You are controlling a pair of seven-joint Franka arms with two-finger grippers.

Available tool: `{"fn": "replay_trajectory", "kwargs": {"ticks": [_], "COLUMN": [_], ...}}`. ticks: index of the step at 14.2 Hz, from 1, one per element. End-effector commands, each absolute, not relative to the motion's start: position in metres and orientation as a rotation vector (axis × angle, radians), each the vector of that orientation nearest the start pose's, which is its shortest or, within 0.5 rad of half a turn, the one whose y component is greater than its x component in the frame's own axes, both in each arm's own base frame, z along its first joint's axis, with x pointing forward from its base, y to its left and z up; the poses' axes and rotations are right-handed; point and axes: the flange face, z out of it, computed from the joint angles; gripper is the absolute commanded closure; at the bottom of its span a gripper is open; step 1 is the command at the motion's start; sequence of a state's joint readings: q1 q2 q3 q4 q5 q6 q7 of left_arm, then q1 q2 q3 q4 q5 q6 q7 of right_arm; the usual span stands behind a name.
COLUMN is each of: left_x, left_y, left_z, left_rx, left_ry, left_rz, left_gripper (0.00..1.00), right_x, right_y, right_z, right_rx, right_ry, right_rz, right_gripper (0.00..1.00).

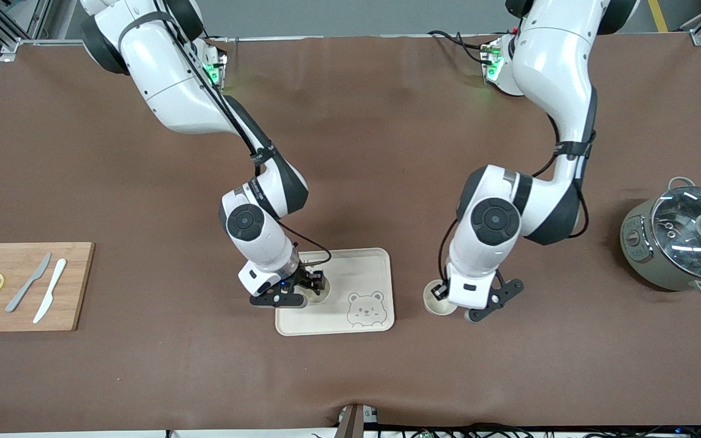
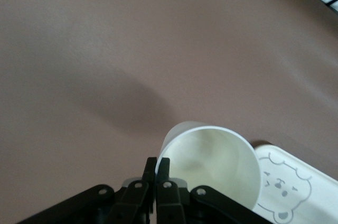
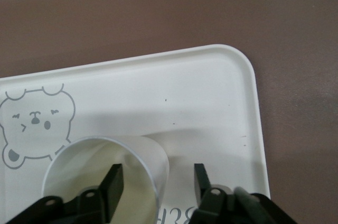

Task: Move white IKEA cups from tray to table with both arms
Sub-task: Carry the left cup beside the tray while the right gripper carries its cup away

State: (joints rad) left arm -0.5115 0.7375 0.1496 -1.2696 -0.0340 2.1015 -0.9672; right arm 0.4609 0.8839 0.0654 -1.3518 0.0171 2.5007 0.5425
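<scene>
One white cup (image 1: 320,292) stands on the bear tray (image 1: 362,267), at the tray's end toward the right arm. My right gripper (image 1: 308,287) is open around its rim. In the right wrist view one finger (image 3: 112,184) is inside the cup (image 3: 100,166) and the other is outside, with the wall between them untouched. The second white cup (image 1: 434,302) is beside the tray, toward the left arm's end. My left gripper (image 1: 446,293) is shut on its rim. The left wrist view shows the fingers (image 2: 163,174) pinching the cup's wall (image 2: 211,163).
A grey-green pot with a glass lid (image 1: 685,240) stands at the left arm's end of the table. A wooden cutting board (image 1: 76,292) with two knives and lemon slices lies at the right arm's end. The tray's bear drawing (image 1: 366,307) is on its nearer side.
</scene>
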Motion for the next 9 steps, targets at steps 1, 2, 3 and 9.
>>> {"fn": "replay_trajectory", "kwargs": {"ticks": [1, 2, 3, 9], "left_x": [0.693, 0.696, 0.699, 0.717], "left_y": [-0.271, -0.256, -0.245, -0.164], "left_z": [0.332, 0.326, 0.324, 0.306], "left_rx": [-3.019, -3.011, -3.010, -3.010], "left_ry": [-0.859, -0.841, -0.824, -0.722], "left_rz": [-0.138, -0.112, -0.101, -0.053], "left_gripper": [1.00, 1.00, 1.00, 1.00], "right_x": [0.669, 0.669, 0.669, 0.670], "right_y": [0.376, 0.376, 0.378, 0.375], "right_z": [0.217, 0.216, 0.216, 0.215], "right_rx": [-2.943, -2.941, -2.938, -2.939], "right_ry": [0.109, 0.138, 0.168, 0.180], "right_rz": [-0.319, -0.314, -0.312, -0.313], "right_gripper": [0.59, 0.67, 0.76, 1.00]}}
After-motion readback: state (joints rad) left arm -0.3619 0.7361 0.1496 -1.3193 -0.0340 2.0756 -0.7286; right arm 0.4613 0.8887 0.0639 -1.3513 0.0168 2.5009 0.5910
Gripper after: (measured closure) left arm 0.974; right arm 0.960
